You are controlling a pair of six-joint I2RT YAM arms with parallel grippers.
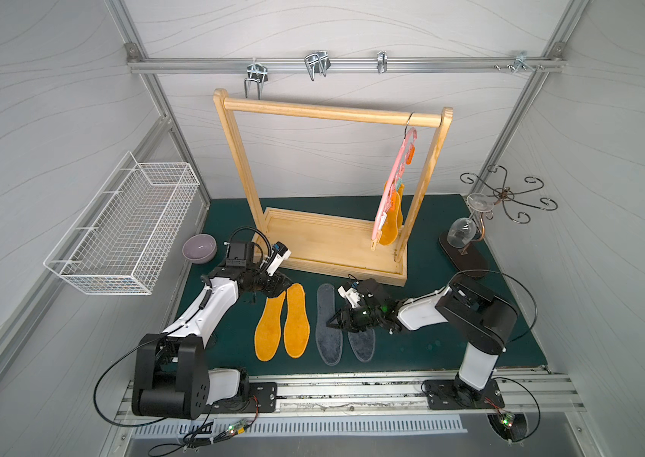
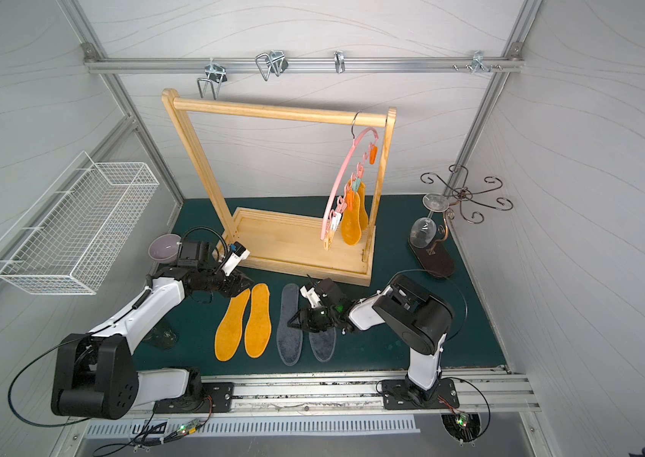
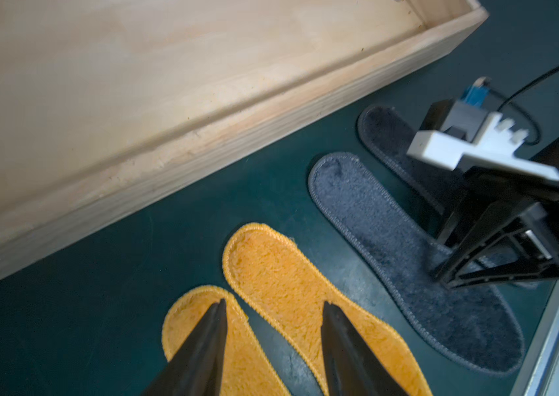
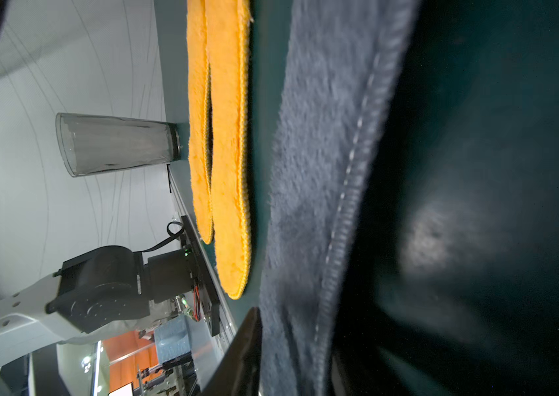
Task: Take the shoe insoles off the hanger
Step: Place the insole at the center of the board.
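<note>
The pink hanger (image 1: 394, 174) (image 2: 338, 186) hangs by its hook at the rack's right end, with two orange insoles (image 1: 390, 227) (image 2: 352, 225) clipped to it. Two orange insoles (image 1: 297, 320) (image 3: 271, 267) and two dark grey insoles (image 1: 328, 324) (image 3: 374, 219) lie flat on the green mat. My left gripper (image 1: 283, 287) (image 3: 274, 308) hovers open over the orange pair's heel ends, holding nothing. My right gripper (image 1: 334, 322) (image 4: 295, 360) sits low on the grey pair. Its jaws stand apart, with a grey insole's (image 4: 315, 171) stitched edge between them.
The wooden rack (image 1: 332, 112) with its tray base stands behind the insoles. A wire basket (image 1: 126, 225) hangs on the left wall, with a purple bowl (image 1: 199, 247) below it. A glass holder with a hanging wine glass (image 1: 463, 233) stands at the right. A clear tumbler (image 4: 116, 144) stands under my left arm.
</note>
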